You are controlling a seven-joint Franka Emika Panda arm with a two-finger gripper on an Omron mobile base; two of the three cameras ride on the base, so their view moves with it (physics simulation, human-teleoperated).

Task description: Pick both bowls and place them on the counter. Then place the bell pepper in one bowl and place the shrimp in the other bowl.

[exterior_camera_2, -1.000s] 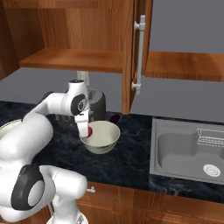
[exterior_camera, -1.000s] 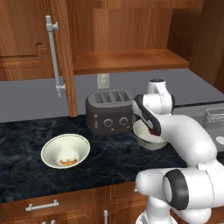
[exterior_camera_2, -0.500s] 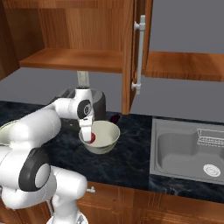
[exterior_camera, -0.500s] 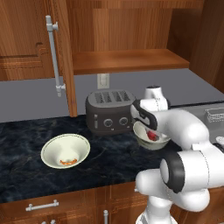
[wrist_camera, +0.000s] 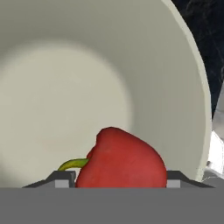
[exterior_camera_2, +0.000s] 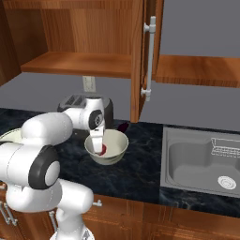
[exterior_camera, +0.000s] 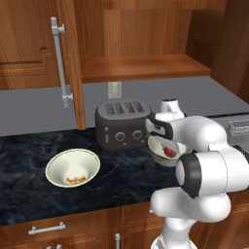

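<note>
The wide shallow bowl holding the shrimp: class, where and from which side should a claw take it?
Grip the wide bowl by its thin flared rim, coming straight down, one finger inside and one outside. It sits upright on the counter, too broad to span. Choose the rim away from the shrimp, lying near the front wall.

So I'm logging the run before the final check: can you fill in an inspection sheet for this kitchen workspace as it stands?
Surface: black marble counter, both bowls standing on it.
Job's things: shrimp lies in the wide shallow bowl; bell pepper sits low inside the deeper bowl.
Clutter: dark toaster behind the bowls.
Grippers: gripper reaches into the deeper bowl, fingers either side of the pepper; grip or release cannot be told.
Cables: nothing seen.
Surroundings: open wall cabinet above, steel sink to the right.
</note>
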